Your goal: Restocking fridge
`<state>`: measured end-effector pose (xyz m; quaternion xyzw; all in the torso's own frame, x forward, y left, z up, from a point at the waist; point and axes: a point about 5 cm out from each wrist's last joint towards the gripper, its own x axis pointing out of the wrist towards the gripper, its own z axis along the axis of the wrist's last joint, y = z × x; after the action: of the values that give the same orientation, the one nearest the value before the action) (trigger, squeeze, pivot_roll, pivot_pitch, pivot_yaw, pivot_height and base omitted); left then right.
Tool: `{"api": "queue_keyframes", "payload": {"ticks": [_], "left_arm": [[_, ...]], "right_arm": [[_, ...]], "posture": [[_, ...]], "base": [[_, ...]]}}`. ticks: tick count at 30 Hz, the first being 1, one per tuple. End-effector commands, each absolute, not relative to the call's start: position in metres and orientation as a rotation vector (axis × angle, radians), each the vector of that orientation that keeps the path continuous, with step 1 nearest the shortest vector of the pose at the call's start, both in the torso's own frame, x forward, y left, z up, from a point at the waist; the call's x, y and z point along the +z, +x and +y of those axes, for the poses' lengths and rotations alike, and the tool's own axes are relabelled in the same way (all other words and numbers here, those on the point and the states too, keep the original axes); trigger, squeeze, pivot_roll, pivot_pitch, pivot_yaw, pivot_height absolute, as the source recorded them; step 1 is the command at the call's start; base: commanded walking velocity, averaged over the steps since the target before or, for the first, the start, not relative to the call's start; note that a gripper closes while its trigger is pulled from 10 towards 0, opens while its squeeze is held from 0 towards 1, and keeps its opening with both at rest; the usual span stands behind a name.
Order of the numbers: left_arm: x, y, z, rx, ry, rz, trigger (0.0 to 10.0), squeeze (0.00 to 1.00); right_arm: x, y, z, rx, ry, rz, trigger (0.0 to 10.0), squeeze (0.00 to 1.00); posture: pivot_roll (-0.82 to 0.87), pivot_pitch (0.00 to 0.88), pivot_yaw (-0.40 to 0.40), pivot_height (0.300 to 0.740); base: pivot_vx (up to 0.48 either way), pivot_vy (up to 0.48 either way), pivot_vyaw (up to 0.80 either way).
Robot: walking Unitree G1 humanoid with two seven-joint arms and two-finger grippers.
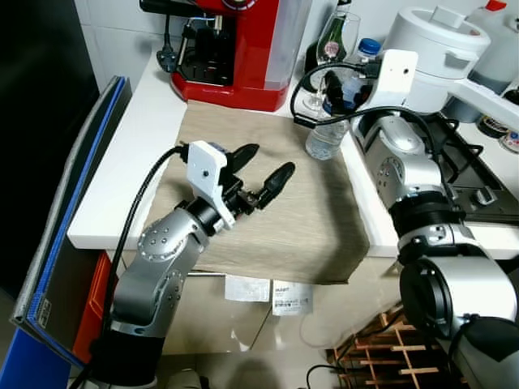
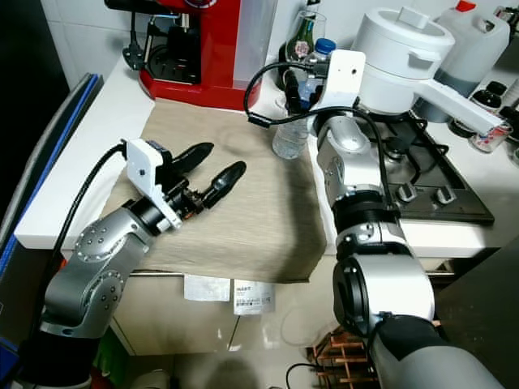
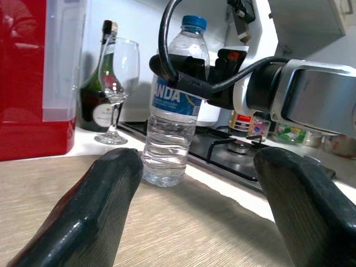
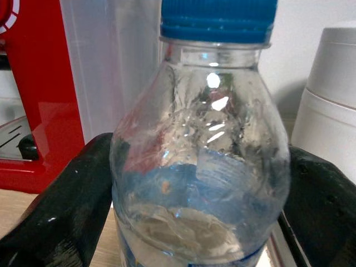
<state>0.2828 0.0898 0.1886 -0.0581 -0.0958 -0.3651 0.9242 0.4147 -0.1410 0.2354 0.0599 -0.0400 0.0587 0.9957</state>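
Right gripper (image 4: 194,183) fingers are closing around the water bottle (image 1: 327,134) at the desk's back edge, needing a firm lift next, while the left gripper (image 1: 263,174) is waiting with fingers spread.

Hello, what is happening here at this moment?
The robot stands at a kitchen counter. Its right gripper has its two fingers on either side of a clear water bottle with a blue cap, which stands upright by the stove. The left gripper hovers open over the wooden worktop, pointing toward the bottle and holding nothing.
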Motion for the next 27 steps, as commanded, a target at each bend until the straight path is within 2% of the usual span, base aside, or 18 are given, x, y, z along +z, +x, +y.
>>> {"api": "queue_keyframes", "payload": {"ticks": [1, 2, 23, 24, 25, 27], "left_arm": [[0.196, 0.281, 0.082, -0.771, -0.127, -0.221, 10.0, 0.00], [0.196, 0.280, 0.081, -0.773, -0.129, -0.223, 10.0, 0.00], [0.196, 0.281, 0.077, -0.753, -0.109, -0.223, 10.0, 0.00], [0.196, 0.282, 0.078, -0.733, -0.094, -0.219, 10.0, 0.00], [0.195, 0.284, 0.079, -0.710, -0.082, -0.215, 10.0, 0.00], [0.197, 0.288, 0.083, -0.628, -0.050, -0.226, 10.0, 0.00]], "right_arm": [[0.238, 0.417, -0.149, 0.091, 0.124, -0.061, 2.5, 0.00], [0.237, 0.417, -0.149, 0.090, 0.129, -0.056, 0.0, 0.00], [0.240, 0.418, -0.150, 0.084, 0.090, -0.086, 0.0, 0.00], [0.244, 0.418, -0.149, 0.089, 0.062, -0.122, 8.7, 0.00], [0.251, 0.416, -0.148, 0.092, 0.026, -0.178, 10.0, 0.00], [0.271, 0.408, -0.143, 0.112, -0.042, -0.361, 10.0, 0.00]], "posture": [[0.09, 0.000, -0.144, 0.740], [0.09, 0.000, -0.147, 0.740], [0.08, 0.000, -0.146, 0.740], [0.08, 0.000, -0.146, 0.740], [0.08, 0.000, -0.146, 0.740], [0.08, 0.000, -0.146, 0.740]], "base": [[0.000, 0.000, 0.00], [0.000, 0.000, 0.00], [0.000, 0.000, 0.00], [0.000, 0.000, 0.00], [0.000, 0.000, 0.00], [0.000, 0.000, 0.00]]}}
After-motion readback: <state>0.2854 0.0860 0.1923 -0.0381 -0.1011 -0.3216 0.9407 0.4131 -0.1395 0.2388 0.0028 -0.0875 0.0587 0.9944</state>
